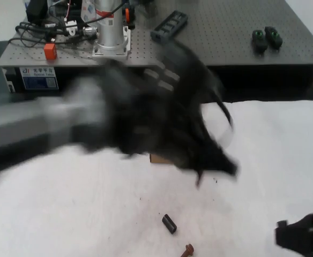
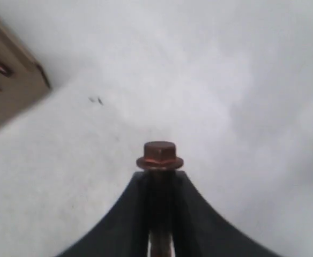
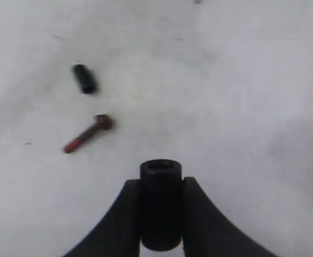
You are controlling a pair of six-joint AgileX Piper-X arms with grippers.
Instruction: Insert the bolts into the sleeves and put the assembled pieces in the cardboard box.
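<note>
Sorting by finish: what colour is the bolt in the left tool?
Coppery brown bolt; left wrist view shows it best.

Loose sleeve point(image 1: 169, 223) beside bolt point(image 1: 187, 250)

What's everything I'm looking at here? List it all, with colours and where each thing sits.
Held bolt: one, copper, in the left gripper.
Loose bolt: one, copper, lying on the cloth.
Held sleeve: one, black, in the right gripper.
Loose sleeve: one, black, on the cloth near the loose bolt.
Cardboard box: one, brown, on the cloth, copper pieces inside.
Cloth: one, white, over the near bench.
Metal plate: one, grey with holes, at the back.
Orange block: one, on the plate.
Black tray: one, on the plate.
Left gripper: black, shut on the held bolt.
Right gripper: black, shut on the held sleeve.
</note>
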